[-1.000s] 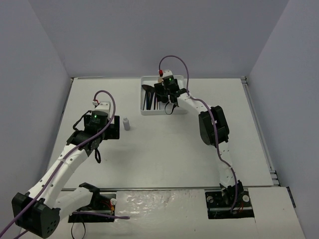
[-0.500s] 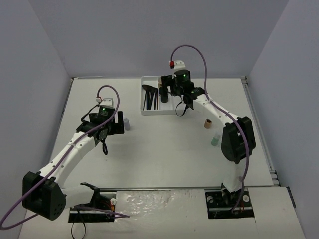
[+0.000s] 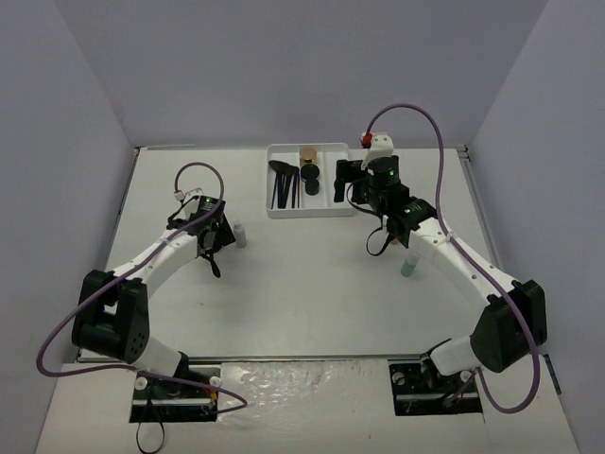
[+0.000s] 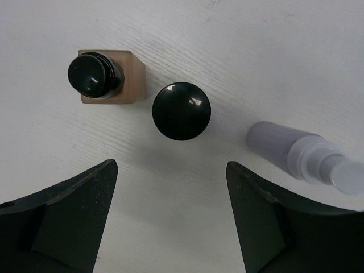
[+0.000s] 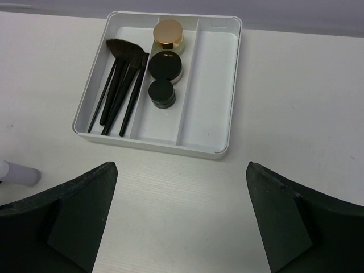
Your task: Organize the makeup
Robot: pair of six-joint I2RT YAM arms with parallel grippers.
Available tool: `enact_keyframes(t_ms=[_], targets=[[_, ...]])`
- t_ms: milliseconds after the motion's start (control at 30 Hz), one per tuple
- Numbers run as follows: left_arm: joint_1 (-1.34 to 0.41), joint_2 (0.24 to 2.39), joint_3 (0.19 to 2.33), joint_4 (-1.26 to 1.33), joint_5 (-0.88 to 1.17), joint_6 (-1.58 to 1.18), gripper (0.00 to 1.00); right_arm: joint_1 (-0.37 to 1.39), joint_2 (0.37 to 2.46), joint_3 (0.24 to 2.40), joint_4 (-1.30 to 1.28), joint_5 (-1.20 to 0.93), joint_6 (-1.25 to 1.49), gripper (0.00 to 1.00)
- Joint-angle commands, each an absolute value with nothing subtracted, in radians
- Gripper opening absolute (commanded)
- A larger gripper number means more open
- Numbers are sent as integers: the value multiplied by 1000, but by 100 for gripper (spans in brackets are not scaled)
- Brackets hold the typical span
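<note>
White worktop [image 3: 312, 293], open stretch between the arms. Left gripper [image 4: 170, 168]: jaws released. Right gripper [image 5: 181, 170]: jaws released, nothing held. One tray [image 5: 211, 85] at far edge: about four black brushes [image 5: 116, 85] left, one gold-lidded jar [image 5: 168, 34] and two black compacts [image 5: 165, 66] middle. Ahead of left jaws: one tan bottle [image 4: 128, 79], one black-capped pot [image 4: 181, 110], one white bottle [image 4: 278, 149] standing upright. One pale green bottle [image 3: 407, 268] beside right arm.

Thin black brushes [image 5: 119, 94] lie in the left compartment of the tray [image 5: 230, 91]; a gold-lidded jar [image 5: 168, 35], a larger black compact [image 5: 165, 66] and a smaller black compact [image 5: 161, 93] line the middle one. On the table stand a tan bottle [image 4: 108, 78], a black-capped container [image 4: 181, 110] just beside it and a white bottle [image 4: 296, 151] nearby. A pale green bottle [image 3: 408, 267] stands well apart.
</note>
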State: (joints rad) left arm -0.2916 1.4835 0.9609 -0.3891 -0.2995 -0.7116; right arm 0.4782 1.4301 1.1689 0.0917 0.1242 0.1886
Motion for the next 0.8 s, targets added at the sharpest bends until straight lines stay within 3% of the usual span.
enact_keyframes(t_ms=[0,767], targets=[[-281,1521,1018,-282,-354,-798,73,470,1365,1134,150,139,208,93],[-235,1697,1085,-235,-391,-899,68,469,1298,1060,141,69,227,94]])
